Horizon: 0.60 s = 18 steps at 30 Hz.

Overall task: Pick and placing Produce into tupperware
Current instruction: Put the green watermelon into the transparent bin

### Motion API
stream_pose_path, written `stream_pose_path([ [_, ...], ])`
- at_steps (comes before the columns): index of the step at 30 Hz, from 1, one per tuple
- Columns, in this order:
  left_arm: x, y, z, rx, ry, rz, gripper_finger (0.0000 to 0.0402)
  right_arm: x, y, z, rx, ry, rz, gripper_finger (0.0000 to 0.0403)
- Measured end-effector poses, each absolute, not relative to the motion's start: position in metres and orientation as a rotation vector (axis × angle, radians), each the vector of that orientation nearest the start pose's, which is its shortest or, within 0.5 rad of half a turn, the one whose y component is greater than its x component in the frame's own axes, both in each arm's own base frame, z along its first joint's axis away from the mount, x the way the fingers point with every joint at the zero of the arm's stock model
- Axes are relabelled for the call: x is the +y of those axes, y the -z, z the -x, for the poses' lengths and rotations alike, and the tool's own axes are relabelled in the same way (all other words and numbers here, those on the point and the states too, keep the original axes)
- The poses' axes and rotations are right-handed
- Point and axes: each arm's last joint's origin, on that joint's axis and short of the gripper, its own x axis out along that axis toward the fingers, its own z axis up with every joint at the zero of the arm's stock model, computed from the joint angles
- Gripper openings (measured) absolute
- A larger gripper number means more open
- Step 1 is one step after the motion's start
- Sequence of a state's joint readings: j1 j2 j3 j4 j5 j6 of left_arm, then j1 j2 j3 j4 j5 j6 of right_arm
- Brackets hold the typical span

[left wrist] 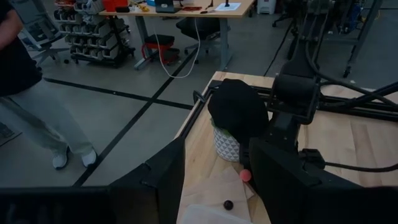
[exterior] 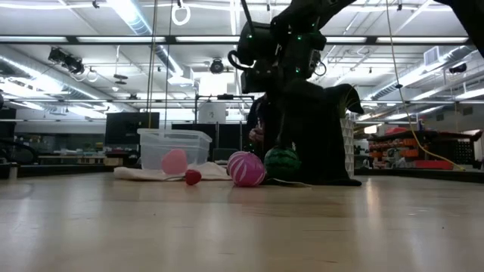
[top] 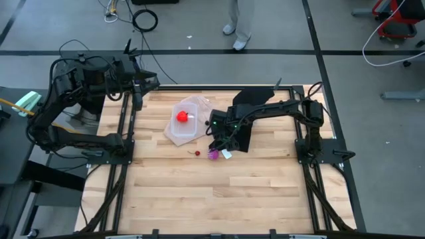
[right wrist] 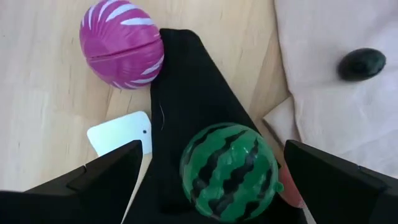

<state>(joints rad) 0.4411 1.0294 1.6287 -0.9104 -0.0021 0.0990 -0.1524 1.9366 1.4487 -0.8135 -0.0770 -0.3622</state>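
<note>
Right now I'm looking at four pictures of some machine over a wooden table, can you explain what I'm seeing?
It is a robot with two dark arms, each ending in a two-finger pincer. One camera looks down from above, one sits at table height, one rides on each wrist. The left pincer waits at the table's far left corner. The right pincer hangs open above a green striped toy melon lying on a black cloth; it holds nothing. Beside the cloth lie a magenta toy fruit and a white scrap. A clear tub already holds a red toy fruit. A tiny red piece lies loose on the wood.
</note>
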Motion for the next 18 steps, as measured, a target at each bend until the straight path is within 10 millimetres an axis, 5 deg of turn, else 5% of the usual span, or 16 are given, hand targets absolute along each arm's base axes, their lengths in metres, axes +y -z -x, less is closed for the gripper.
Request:
stream_pose_path([
  [18,0.062,-0.487,-0.131,0.335,-0.423,-0.029,0.0187,-0.055,-0.179,-0.383,1.342,-0.195,0.164,0.0397],
])
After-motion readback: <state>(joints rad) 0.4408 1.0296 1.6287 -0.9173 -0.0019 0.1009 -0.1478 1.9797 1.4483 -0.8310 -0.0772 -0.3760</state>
